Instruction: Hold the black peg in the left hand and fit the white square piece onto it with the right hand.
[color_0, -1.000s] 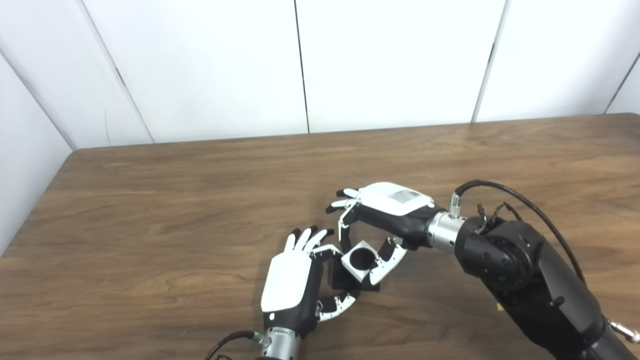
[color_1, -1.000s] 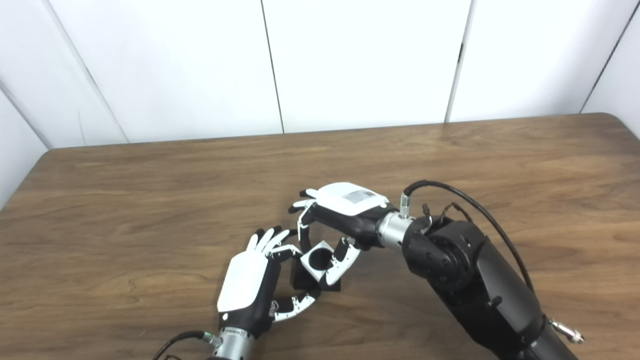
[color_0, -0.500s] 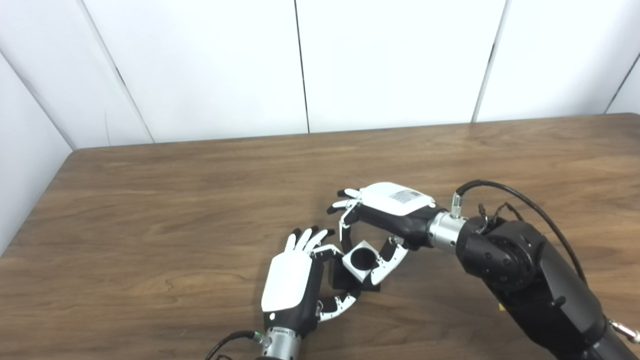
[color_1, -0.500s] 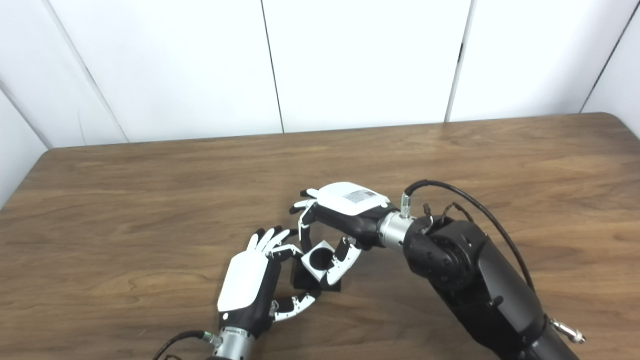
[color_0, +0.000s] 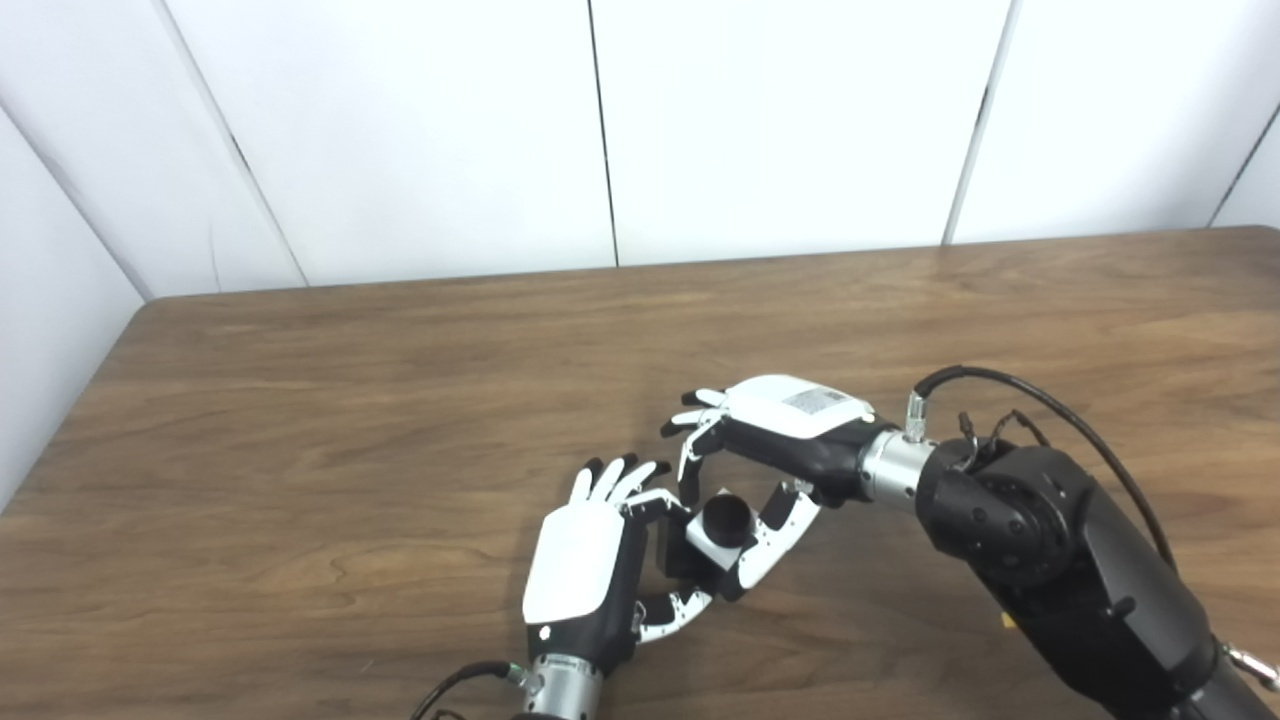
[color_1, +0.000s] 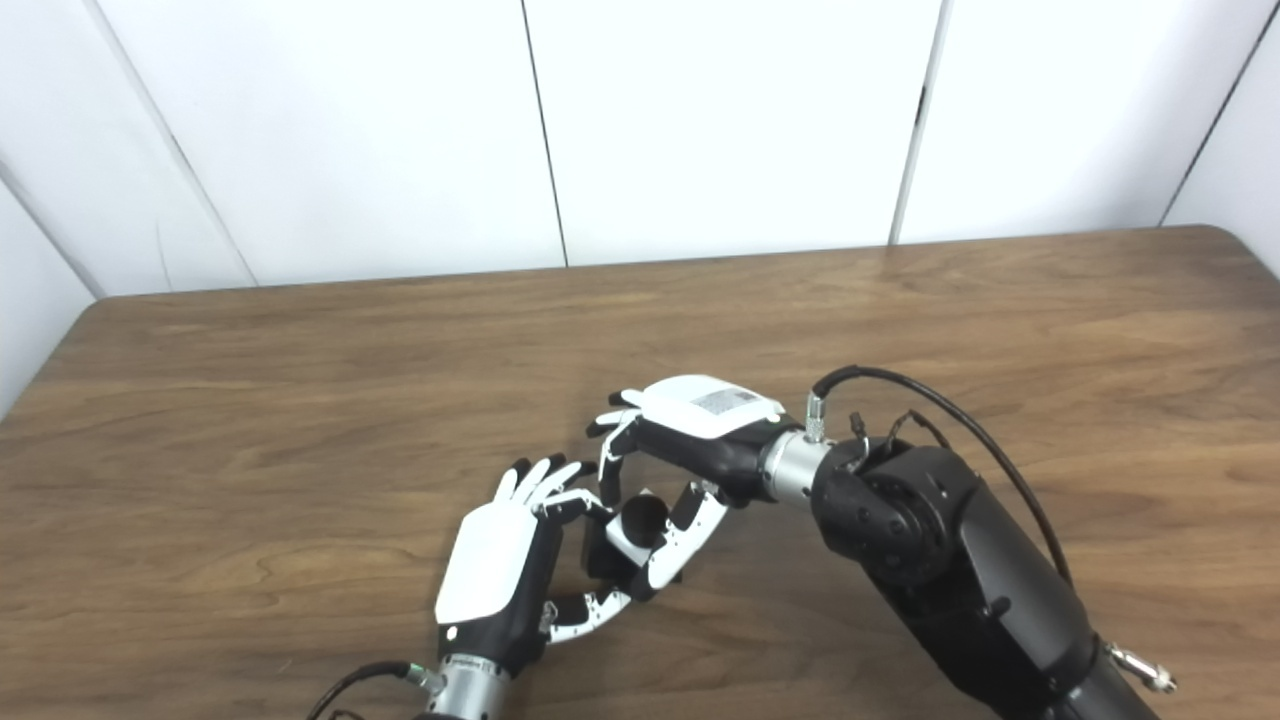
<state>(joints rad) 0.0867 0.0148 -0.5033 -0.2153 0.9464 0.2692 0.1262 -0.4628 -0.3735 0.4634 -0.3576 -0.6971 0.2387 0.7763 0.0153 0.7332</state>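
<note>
Hands met over the black peg (color_0: 685, 560): left hand (color_0: 585, 570) gripped it, right hand (color_0: 770, 450) pinched the white square piece (color_0: 718, 528); squaring its hole before pressing looked wise.

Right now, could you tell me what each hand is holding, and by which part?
The right hand pinches the white square piece by its opposite sides. The left hand grips the black peg by its base, mostly hidden.
</note>
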